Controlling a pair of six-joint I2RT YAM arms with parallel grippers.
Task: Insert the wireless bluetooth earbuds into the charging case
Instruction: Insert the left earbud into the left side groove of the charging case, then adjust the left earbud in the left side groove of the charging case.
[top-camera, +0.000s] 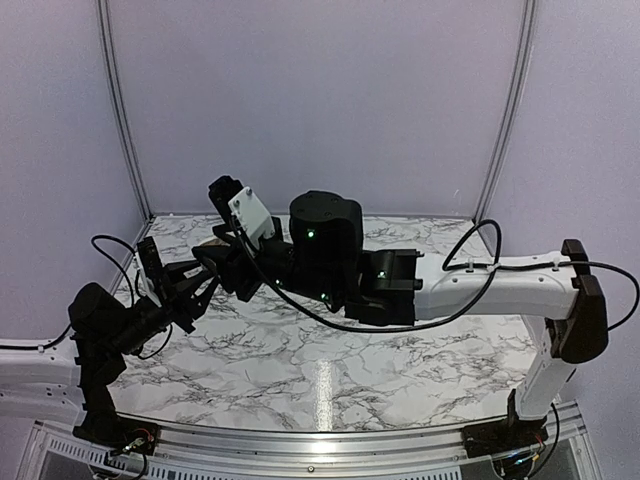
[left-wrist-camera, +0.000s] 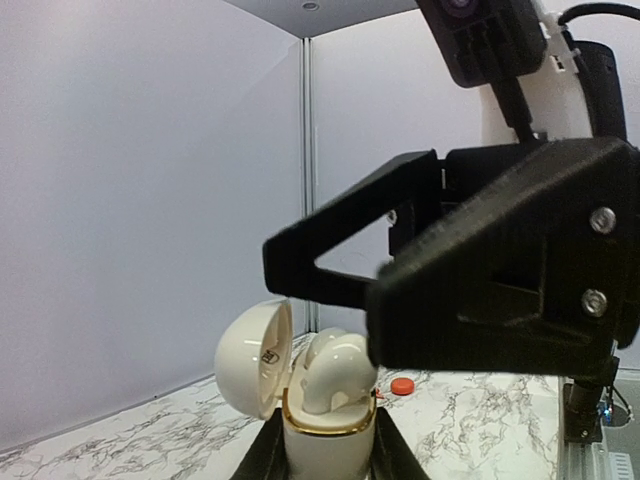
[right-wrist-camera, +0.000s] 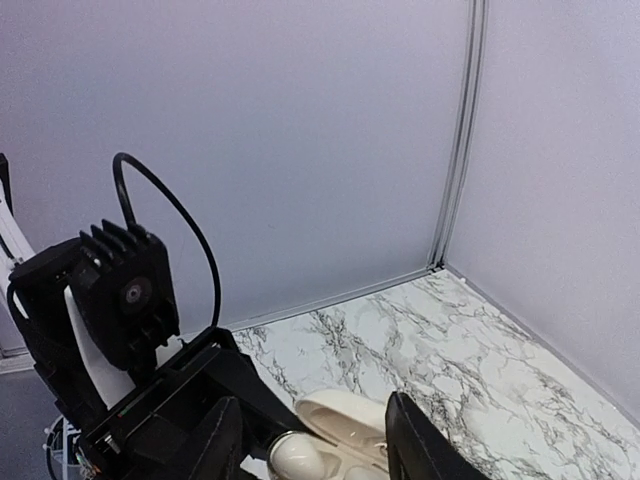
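Note:
A cream charging case (left-wrist-camera: 322, 432) with a gold rim stands upright, and my left gripper (left-wrist-camera: 328, 448) is shut on its body. Its domed lid (left-wrist-camera: 254, 358) hangs open to the left. Cream rounded buds (left-wrist-camera: 334, 372) sit in its sockets. My right gripper (right-wrist-camera: 312, 452) hovers just over the case (right-wrist-camera: 348, 418) and is open, with nothing held. One black finger (right-wrist-camera: 216, 442) stands on each side of a cream bud (right-wrist-camera: 296, 460). A tiny bright red disc (left-wrist-camera: 402, 386) lies on the marble behind the case.
Both arms meet above the left rear of the marble table (top-camera: 330, 370). Pale walls close the back and sides, with a corner post (right-wrist-camera: 458, 150) near the case. The right arm's wrist block (left-wrist-camera: 530, 250) fills the space above the case.

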